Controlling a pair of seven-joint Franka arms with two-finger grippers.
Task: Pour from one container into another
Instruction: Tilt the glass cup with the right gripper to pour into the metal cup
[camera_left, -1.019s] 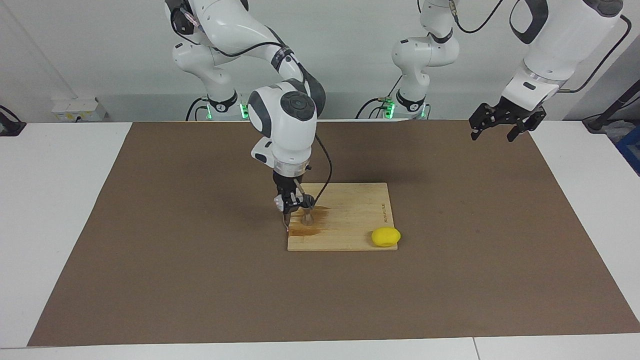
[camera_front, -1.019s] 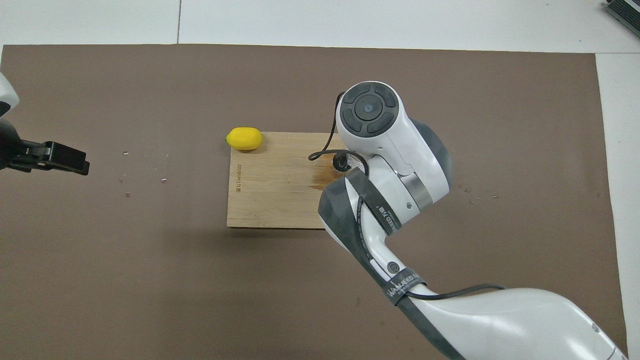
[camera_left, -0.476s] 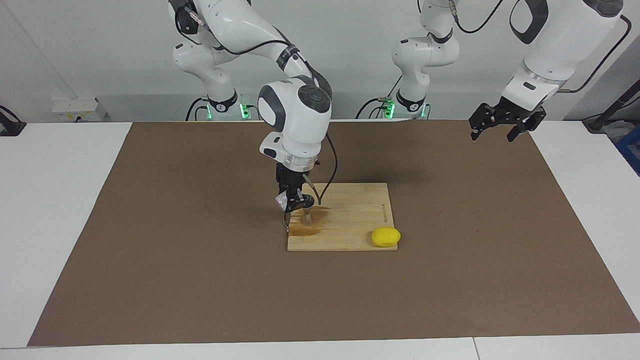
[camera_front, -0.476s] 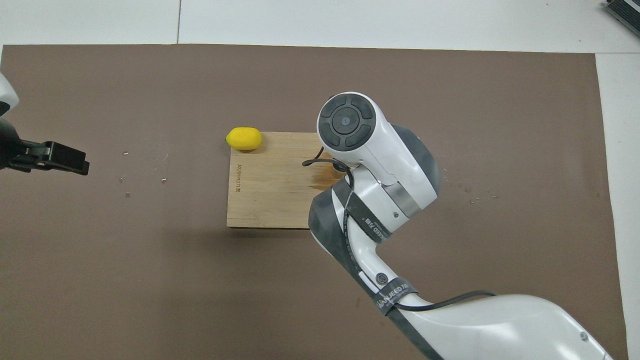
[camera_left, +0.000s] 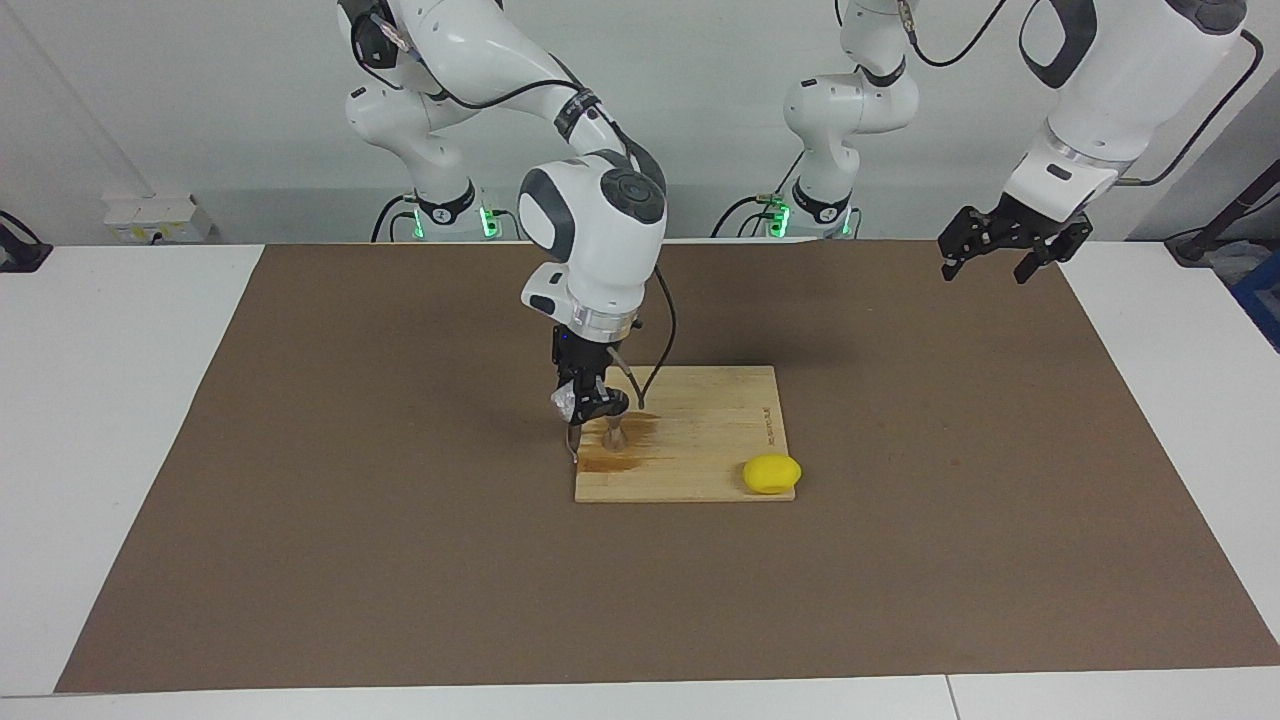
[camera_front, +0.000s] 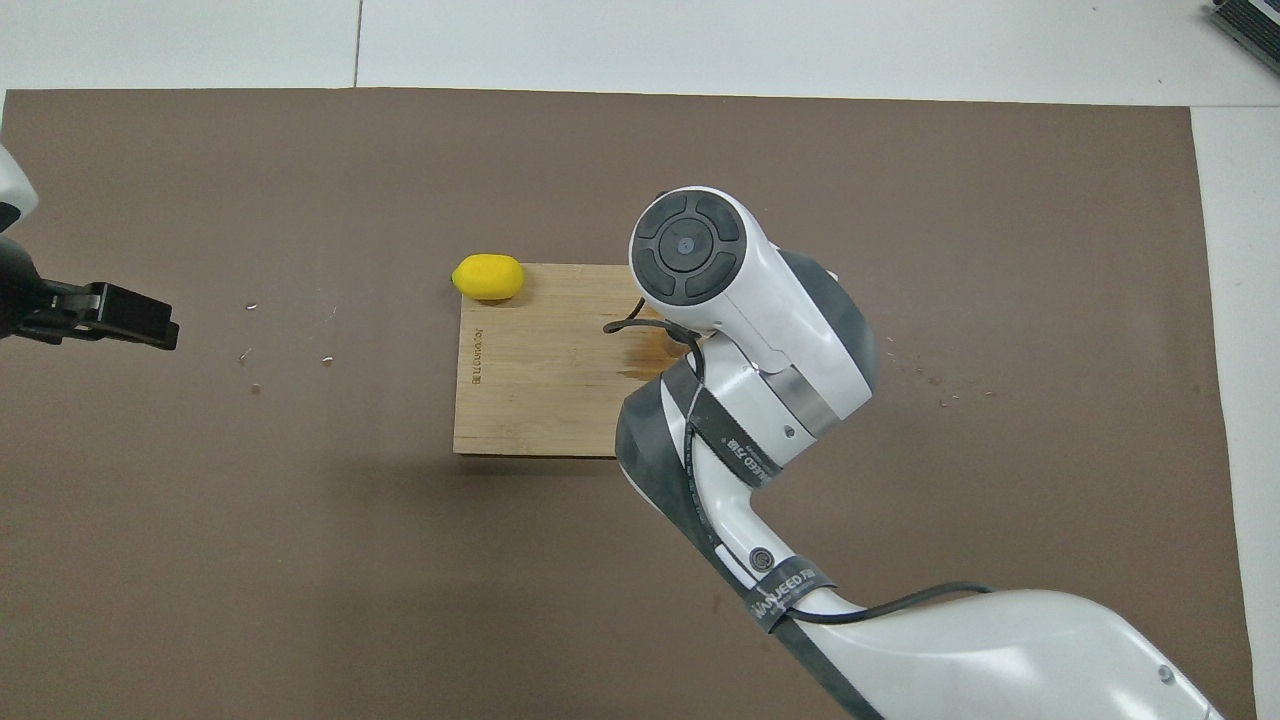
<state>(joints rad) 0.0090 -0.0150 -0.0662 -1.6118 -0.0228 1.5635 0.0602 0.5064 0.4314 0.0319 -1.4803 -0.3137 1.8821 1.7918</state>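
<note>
cup (camera_left: 562, 402) tilted in right gripper (camera_left: 583, 408), fingers clamped on it, frame centre | jigger (camera_left: 614, 432) upright on board (camera_left: 700, 440), just beside and below cup, wet stain around it | advice: keep cup lip over jigger mouth, tilt slowly | left gripper (camera_left: 1005, 248) waits upper right, fingers apart | lemon (camera_left: 771, 473) at board corner

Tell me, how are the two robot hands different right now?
The right gripper is low over the wooden board, while the left gripper waits high over the brown mat. The right one is shut on the clear cup; the left is open and empty. Both are black.
</note>
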